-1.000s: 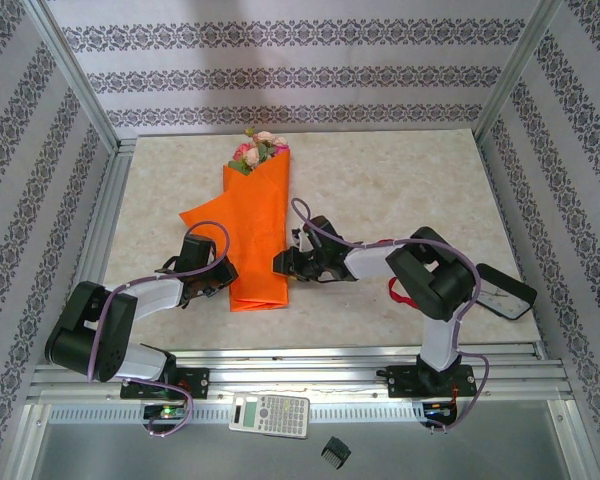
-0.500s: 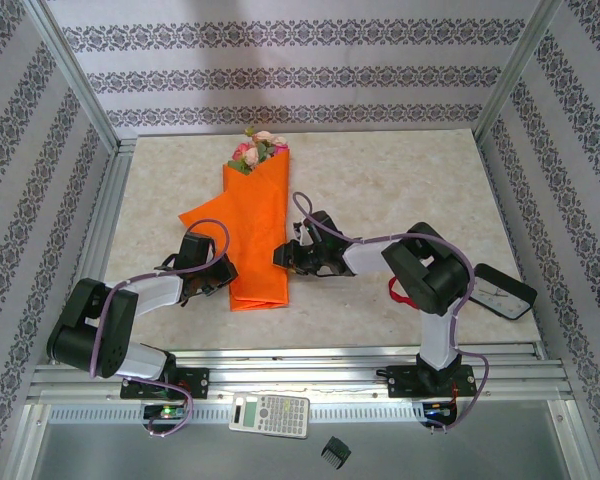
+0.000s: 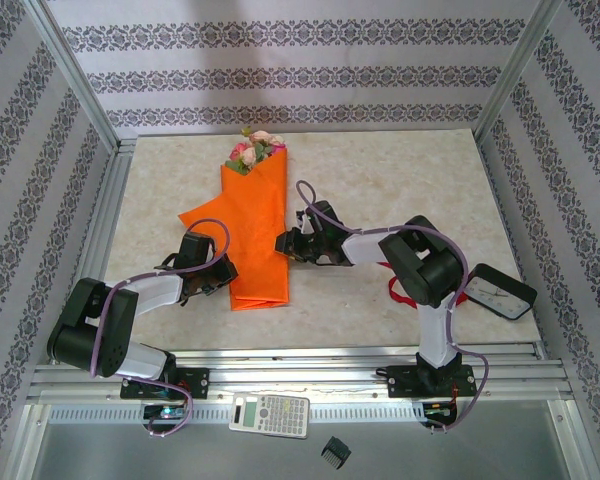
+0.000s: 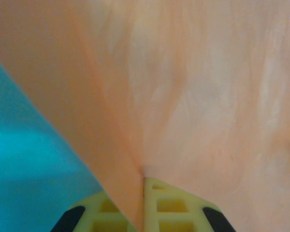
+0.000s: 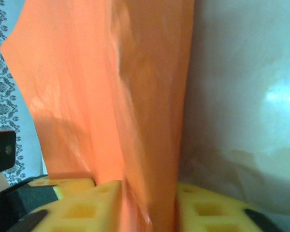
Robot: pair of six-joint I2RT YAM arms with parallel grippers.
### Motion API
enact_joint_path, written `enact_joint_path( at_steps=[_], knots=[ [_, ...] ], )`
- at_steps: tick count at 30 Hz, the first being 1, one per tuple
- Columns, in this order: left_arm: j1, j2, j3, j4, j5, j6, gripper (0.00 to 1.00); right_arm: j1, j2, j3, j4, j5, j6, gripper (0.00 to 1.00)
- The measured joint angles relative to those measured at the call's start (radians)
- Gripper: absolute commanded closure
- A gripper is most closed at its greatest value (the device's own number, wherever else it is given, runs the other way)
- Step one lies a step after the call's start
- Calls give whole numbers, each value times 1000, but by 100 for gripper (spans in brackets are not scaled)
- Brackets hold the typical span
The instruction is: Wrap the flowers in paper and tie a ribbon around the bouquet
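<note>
Thin bright orange wrapping paper, folded around small pink-and-cream roses on the beige tabletop, is pinched at its lower left edge by the jaws of left gripper, while right gripper's jaws are open around the right edge; any opposed pull risks tearing it or springing the fold.

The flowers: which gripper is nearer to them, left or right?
Right. The right gripper is open around the paper at its right edge, partway down from the flowers; the left gripper pinches the left edge nearer the bottom end, farther away.
</note>
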Motion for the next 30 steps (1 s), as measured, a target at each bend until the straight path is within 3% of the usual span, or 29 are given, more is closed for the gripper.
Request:
enact_joint_path(
  at_steps=[2,4,6,7,13,14,16,17,21,24,26,27,30],
  knots=[
    [0,-1,0,-1,0,5,100,-15,23,41,-6,3,2,56],
    [1,-1,0,-2,1,8,100,-28,52,86,-7,7,3,64],
    [1,-1,0,-3,2,11,100,-39,82,127,-7,10,10,83],
    [2,-1,0,-3,2,12,100,-43,96,143,-7,11,14,98],
    [8,-2,0,-5,4,19,100,-53,114,154,-9,8,29,100],
    [8,-2,0,-5,5,23,100,-53,111,150,-7,11,29,98],
    [8,-2,3,-10,5,30,100,-53,98,134,-10,21,29,66],
    [8,-2,6,-15,4,34,100,-53,91,130,-16,33,29,57],
    [16,-1,15,-38,7,50,100,-66,98,171,-30,51,29,53],
    [17,0,23,-53,7,63,100,-80,160,281,-35,58,38,64],
    [21,0,26,-62,9,68,100,-90,206,347,-37,64,46,92],
    [21,1,27,-64,10,71,100,-93,220,362,-37,68,48,100],
    [21,6,32,-69,12,76,100,-104,235,370,-59,79,57,100]
  ],
)
